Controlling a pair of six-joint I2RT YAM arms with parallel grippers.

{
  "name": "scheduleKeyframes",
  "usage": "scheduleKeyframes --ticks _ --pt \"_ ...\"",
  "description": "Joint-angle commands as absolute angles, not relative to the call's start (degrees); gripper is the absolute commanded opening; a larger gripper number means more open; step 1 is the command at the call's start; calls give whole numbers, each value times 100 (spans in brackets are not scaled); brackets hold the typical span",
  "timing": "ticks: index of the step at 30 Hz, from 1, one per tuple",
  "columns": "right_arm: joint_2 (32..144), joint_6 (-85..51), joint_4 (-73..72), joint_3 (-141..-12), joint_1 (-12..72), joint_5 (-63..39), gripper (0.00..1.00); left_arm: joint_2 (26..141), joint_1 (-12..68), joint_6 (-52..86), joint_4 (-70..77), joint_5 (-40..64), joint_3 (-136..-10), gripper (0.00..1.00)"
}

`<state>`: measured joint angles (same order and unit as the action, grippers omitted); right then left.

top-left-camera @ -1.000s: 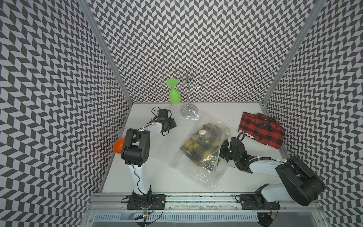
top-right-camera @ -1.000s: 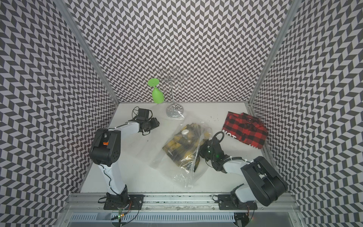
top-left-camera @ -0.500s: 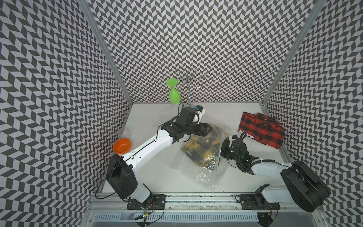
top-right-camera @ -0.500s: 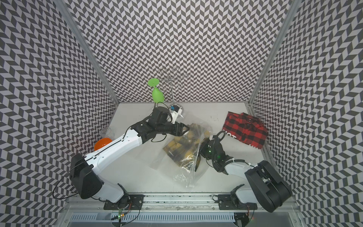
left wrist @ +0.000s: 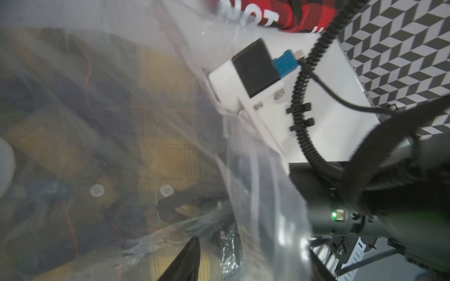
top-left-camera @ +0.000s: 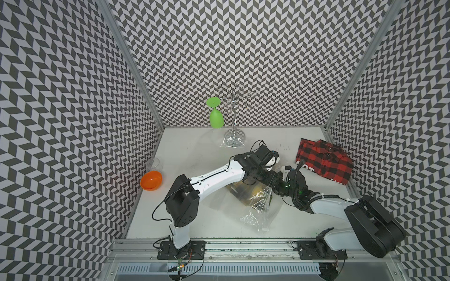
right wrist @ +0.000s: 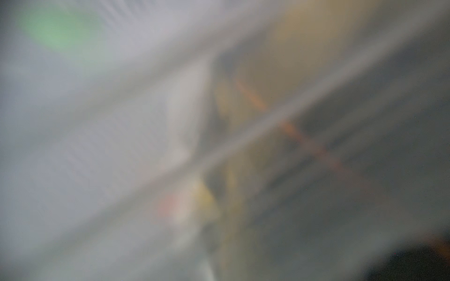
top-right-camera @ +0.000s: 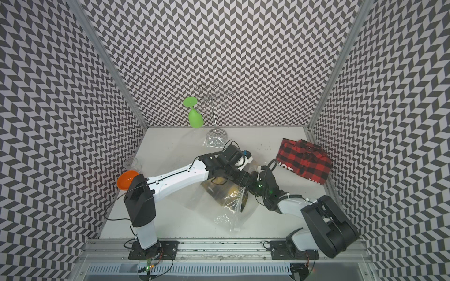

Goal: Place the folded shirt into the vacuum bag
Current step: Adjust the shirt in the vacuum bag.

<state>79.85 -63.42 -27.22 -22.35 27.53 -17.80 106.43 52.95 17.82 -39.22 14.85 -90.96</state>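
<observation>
The left gripper (top-left-camera: 269, 181) has swung to the vacuum bag's (top-left-camera: 258, 214) edge beside the right gripper (top-left-camera: 280, 192). The yellow shirt (top-left-camera: 243, 194) is inside, so the task looks nearly done. Both grippers are partly open.

2 shirts (top-left-camera: 323, 160), 1 vacuum bag (top-left-camera: 258, 214), 1 bowl (top-left-camera: 151, 180), 1 rack (top-left-camera: 233, 139).

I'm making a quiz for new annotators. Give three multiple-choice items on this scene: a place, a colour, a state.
1. Where does the red plaid shirt lie? A on the table, outside the vacuum bag; B inside that bag; C hung on a wall.
2. The bowl's colour? A blue; B orange; C white.
3. The green glass is: A upright; B on its side; C hanging upside down from the rack.
A: it lies uncovered near the right wall. B: orange in both top views. C: foot uppermost.
</observation>
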Motion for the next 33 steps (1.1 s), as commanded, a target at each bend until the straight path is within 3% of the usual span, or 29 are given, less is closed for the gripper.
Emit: scheduleKeyframes --ticks 1,4,6,16,24,28,33 --pt "7882 -6305 -3044 -2209 2673 -1989 49 10639 5287 1594 -4155 1186 -9346 46" --pt "7859 -6192 -2883 -2220 2539 -2229 55 10561 5187 1565 -4168 1133 -9439 13" --pt "7819 -6173 -2906 -2134 2472 -2394 60 10413 5025 1618 -4134 1133 -9444 5" --pt "7742 -6740 -3646 -1633 3006 -2042 61 10119 4875 1463 -3582 1482 -9363 0" --pt "8062 -6341 -4372 -2485 2810 -2585 25 9979 4993 1227 -3463 1688 -9361 0" --pt "7709 -5858 -4016 -2724 2756 -2978 19 9786 4843 1135 -3353 1590 -9003 1" --pt "7536 -5854 -3977 -2085 2814 -3671 13 9623 4561 1078 -3020 1645 -8823 1"
